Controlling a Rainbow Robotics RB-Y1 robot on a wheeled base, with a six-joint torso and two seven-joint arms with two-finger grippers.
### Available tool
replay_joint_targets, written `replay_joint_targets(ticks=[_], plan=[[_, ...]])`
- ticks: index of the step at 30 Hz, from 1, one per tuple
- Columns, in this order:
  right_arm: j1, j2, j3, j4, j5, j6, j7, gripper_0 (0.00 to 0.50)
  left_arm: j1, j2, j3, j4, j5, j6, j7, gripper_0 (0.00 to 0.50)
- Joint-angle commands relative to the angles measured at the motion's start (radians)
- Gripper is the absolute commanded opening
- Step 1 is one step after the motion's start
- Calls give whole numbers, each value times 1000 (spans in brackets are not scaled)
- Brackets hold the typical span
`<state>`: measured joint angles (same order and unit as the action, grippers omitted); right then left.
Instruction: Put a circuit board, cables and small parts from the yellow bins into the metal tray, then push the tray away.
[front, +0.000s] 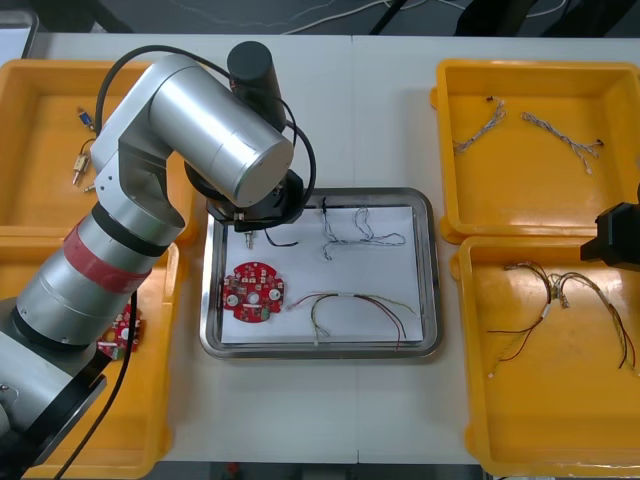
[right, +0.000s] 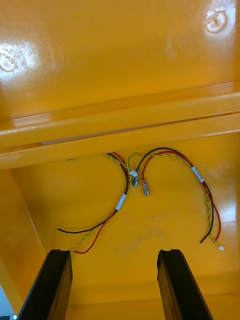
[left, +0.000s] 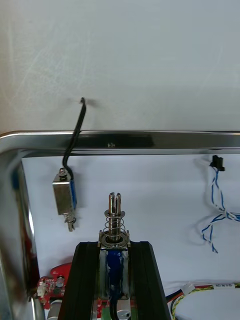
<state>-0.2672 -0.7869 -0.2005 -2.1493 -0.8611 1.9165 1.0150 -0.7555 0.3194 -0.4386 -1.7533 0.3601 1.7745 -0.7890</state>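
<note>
left gripper (left: 114, 247) pinches small metal part (left: 115, 220), long axis along fingers (left: 87, 280), tip past them toward metal tray (left: 150, 141) rim; right gripper (right: 114, 252) spread wide over yellow bin (right: 100, 60).

In the tray (front: 432, 270), one small metal part (left: 115, 220) sits between the left pincer's (left: 114, 247) fingers, a second small metal part (left: 64, 192) just ahead-left of it, the circuit board (front: 254, 291) behind it, and the twisted cable (front: 355, 232) to its right.

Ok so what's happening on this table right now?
The left gripper is over the metal tray, shut on a small metal part. The tray already holds a red circuit board, a blue and white cable, a red and yellow cable and a second metal part. The right gripper hangs open above red and yellow cables in a yellow bin.
</note>
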Motion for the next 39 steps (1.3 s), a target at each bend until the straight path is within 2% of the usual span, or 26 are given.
replay_joint_targets(ticks=[1, 14, 24, 39], plan=[[11, -40, -33, -31, 7, 3, -35, 500, -5, -28, -40, -32, -38, -56, -50, 0], [11, -40, -33, -31, 7, 3, -35, 500, 82, -26, -55, -32, -110, -107, -101, 0], [11, -40, -33, -31, 7, 3, -35, 500, 124, -28, -57, -32, -116, -125, -116, 0], [11, -40, -33, -31, 7, 3, -35, 500, 128, -45, -72, -17, -112, -159, -127, 0]])
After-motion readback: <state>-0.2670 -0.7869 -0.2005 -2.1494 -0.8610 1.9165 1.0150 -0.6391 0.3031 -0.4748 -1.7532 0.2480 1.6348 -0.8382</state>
